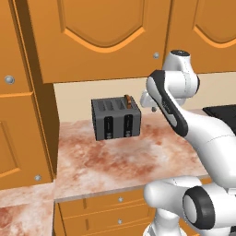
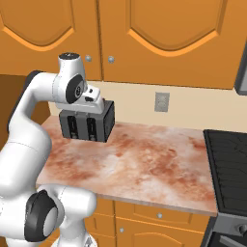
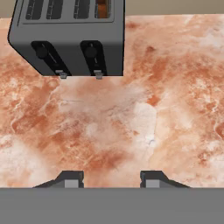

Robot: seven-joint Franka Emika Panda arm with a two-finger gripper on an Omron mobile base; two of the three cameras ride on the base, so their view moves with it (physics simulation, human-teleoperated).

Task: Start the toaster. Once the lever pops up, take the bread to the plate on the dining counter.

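Observation:
The dark grey toaster point(image 1: 115, 119) stands at the back of the marbled counter point(image 1: 124, 161), near the wall. A brown slice of bread point(image 1: 127, 100) pokes out of its rightmost slot, and the bread point(image 3: 102, 8) also shows from above in the hand view. Both small grey levers point(image 3: 98, 75) sit at the low end of the black front panels. My gripper point(image 3: 111, 179) hovers above the counter in front of the toaster, open, with nothing between its fingertips. In the right base view my hand point(image 2: 93, 98) overlaps the toaster point(image 2: 87, 125) at its top. The plate and the dining counter are out of view.
Orange wall cabinets point(image 1: 106, 37) hang above the toaster and a tall cabinet point(image 1: 23, 115) closes off the left. A black stove point(image 2: 226, 154) adjoins the counter on the right. A wall outlet point(image 2: 161, 101) sits behind, and drawers point(image 1: 101, 207) lie below the counter edge.

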